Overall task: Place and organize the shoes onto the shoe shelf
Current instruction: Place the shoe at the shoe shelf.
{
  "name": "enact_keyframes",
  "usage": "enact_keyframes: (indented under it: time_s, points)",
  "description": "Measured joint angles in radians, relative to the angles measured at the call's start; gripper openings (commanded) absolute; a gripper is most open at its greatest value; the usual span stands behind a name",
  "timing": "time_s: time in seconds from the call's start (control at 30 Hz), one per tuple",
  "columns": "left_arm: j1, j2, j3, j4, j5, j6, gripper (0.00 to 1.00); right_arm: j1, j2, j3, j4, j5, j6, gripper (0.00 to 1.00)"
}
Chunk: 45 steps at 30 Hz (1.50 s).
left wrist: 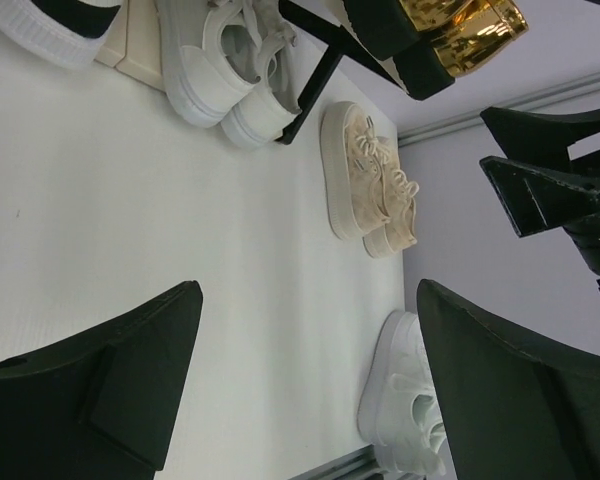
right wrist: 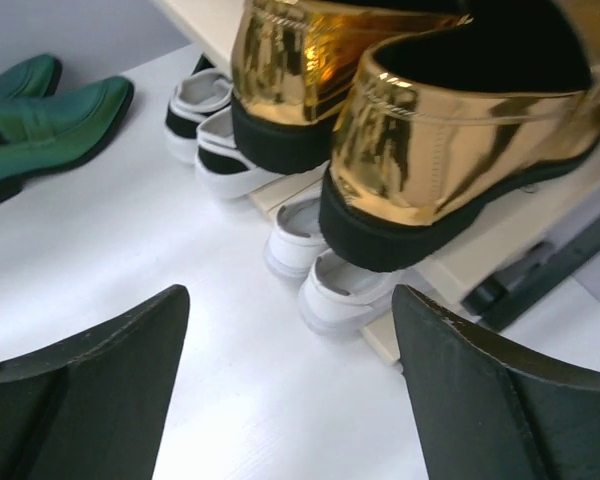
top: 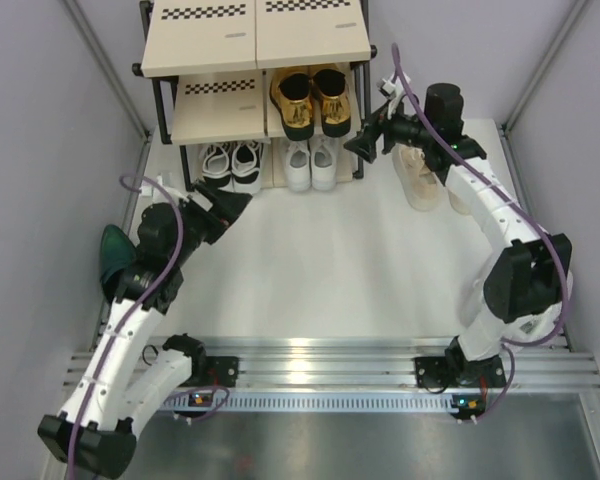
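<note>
The shoe shelf [top: 205,40] stands at the back. Shiny gold loafers [top: 311,100] sit on its middle board at the right. At floor level under it are black-and-white sneakers [top: 232,163] and white lace-ups [top: 311,163]. Beige sneakers [top: 418,180] lie right of the shelf, and green loafers [top: 113,257] at the far left. My left gripper [top: 232,205] is open and holds nothing, in front of the black-and-white pair. My right gripper [top: 366,141] is open and holds nothing, just off the gold loafers' [right wrist: 430,150] heels. A chunky white sneaker [left wrist: 405,405] shows in the left wrist view.
Grey walls close in on both sides. A metal rail [top: 310,365] with the arm bases runs along the near edge. The shelf's black leg [left wrist: 315,85] stands between the white lace-ups [left wrist: 230,70] and the beige sneakers [left wrist: 370,190]. White floor lies between the arms.
</note>
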Motion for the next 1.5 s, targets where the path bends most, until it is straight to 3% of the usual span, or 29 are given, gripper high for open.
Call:
enact_keyframes:
  time_s: [0.13,0.3,0.97,1.5]
  points:
    - [0.0,0.136,0.036,0.086,0.036,0.029,0.92,0.002,0.073,0.042,-0.024,-0.061,-0.04,0.77]
    - [0.0,0.175,0.036,0.121,0.065,0.035,0.92,0.009,0.129,0.092,-0.031,-0.068,-0.064,0.75]
    - [0.0,-0.066,-0.072,0.124,0.032,-0.007,0.92,0.062,0.212,0.208,-0.073,-0.036,-0.15,0.67]
    - [0.0,-0.106,-0.081,0.081,0.009,-0.013,0.93,0.115,0.212,0.209,-0.09,-0.041,-0.137,0.65]
